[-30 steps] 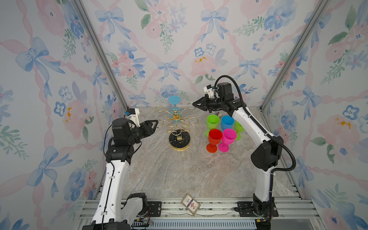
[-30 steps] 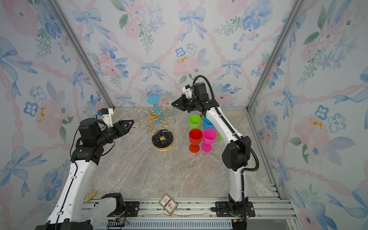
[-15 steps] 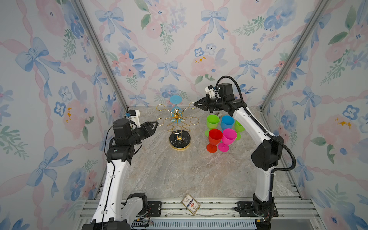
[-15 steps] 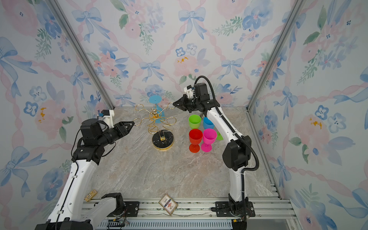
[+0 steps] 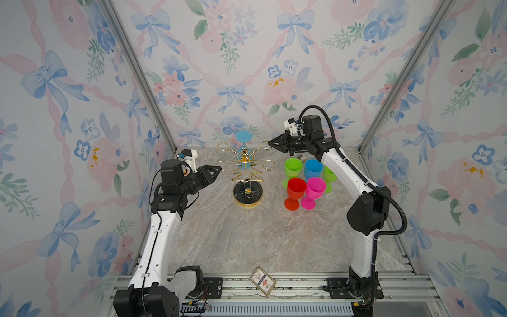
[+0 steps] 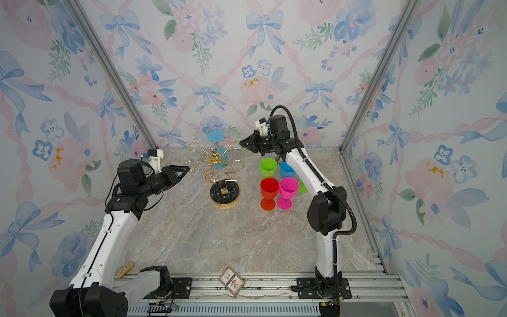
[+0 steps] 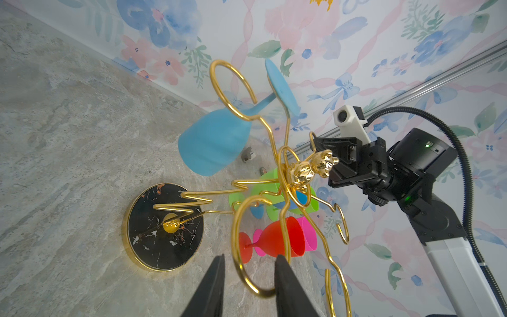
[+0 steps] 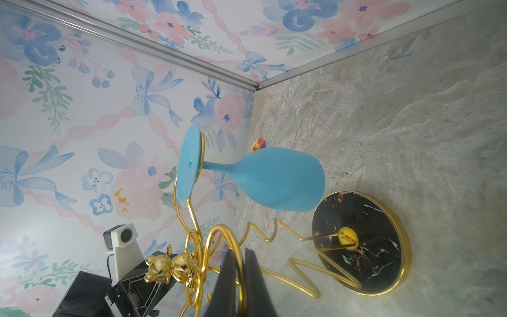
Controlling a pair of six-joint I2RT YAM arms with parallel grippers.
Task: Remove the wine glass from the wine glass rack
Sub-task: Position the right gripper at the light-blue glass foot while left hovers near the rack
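Booth: Your left pincer (image 7: pixel 249 258) has crept in on the rack (image 5: pixel 241 192) over the last second, and its jaws have narrowed. They now straddle the left loop (image 7: pixel 260 293): one finger looks to be against the wire, with a gap on the other side. Not clamped yet.

Floor: And your right pincer (image 8: pixel 241 251) is pinched tight on the wire of the far right loop, no daylight between the fingers. So you've got both on the rack and neither on the glass (image 8: pixel 274 181).

Booth: That's the point. Look outward from either tip. The glass hangs upside down from the rear loop, foot (image 5: pixel 243 136) on top, bowl down behind the figurine (image 5: pixel 245 156). Its long axis runs straight up and down.

Floor: From your left pincer it lies across the rack, beyond the figurine. From your right it's just beside, one loop over, in both top views. Right is the nearer, I'd say.

Booth: But right is busy steadying. My read is that once left finishes its grip, right could be freed to go for the stem.

Floor: Watch the way out, though. You can't tell from here where that loop opens, so which way the stem slides is a guess. And the cups (image 5: pixel 296 186) stand just right of the rack, close under your right arm.
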